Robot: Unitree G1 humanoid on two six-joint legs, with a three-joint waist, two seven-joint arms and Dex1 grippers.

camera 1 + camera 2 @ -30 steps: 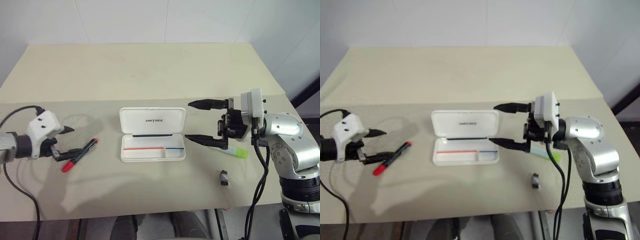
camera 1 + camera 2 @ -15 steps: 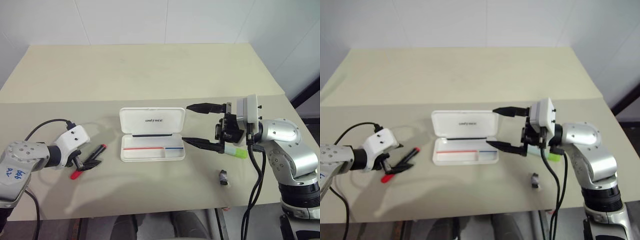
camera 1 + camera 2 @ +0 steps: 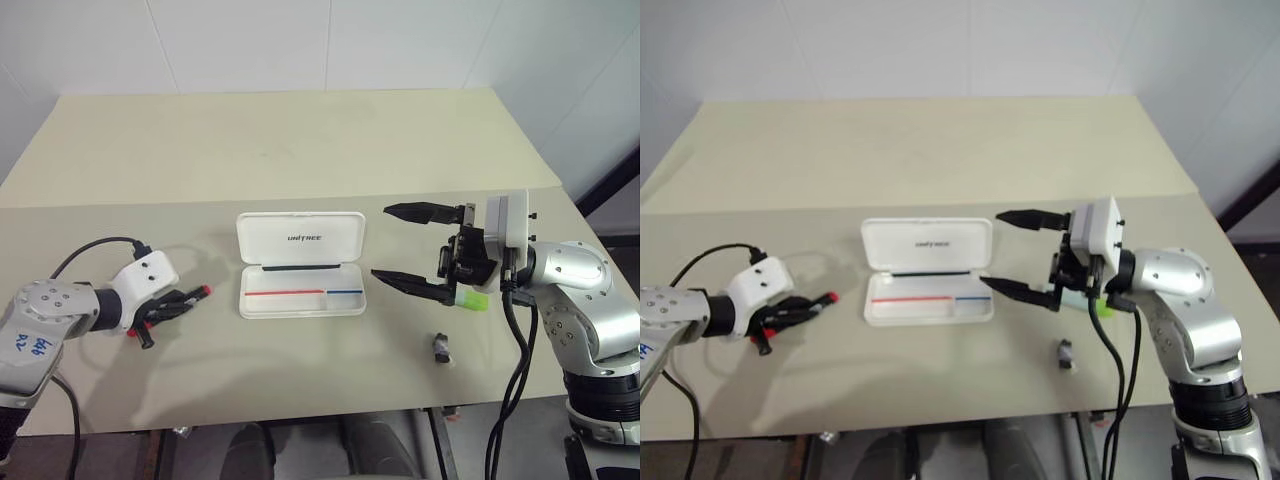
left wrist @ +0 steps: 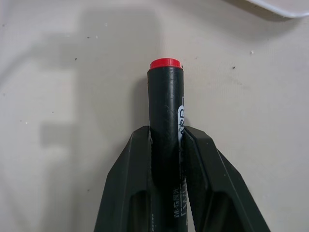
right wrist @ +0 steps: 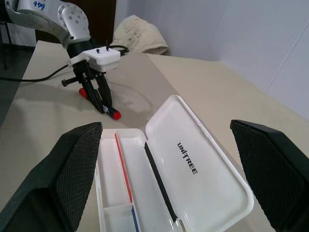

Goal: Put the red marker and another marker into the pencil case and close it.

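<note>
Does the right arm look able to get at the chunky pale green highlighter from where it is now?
Probably yes. The open right gripper hangs just above the pale green highlighter, which lies partly under its lower finger beside the white pencil case; nothing seems to lie between them.

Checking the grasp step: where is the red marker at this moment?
The red marker lies at the table's left side, left of the open pencil case, clamped between the left tool's fingers, as the left wrist view shows.

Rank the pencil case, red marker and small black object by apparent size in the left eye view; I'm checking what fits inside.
1. pencil case, clearly largest.
2. red marker, partly hidden by the left gripper.
3. small black object, smallest.
</note>
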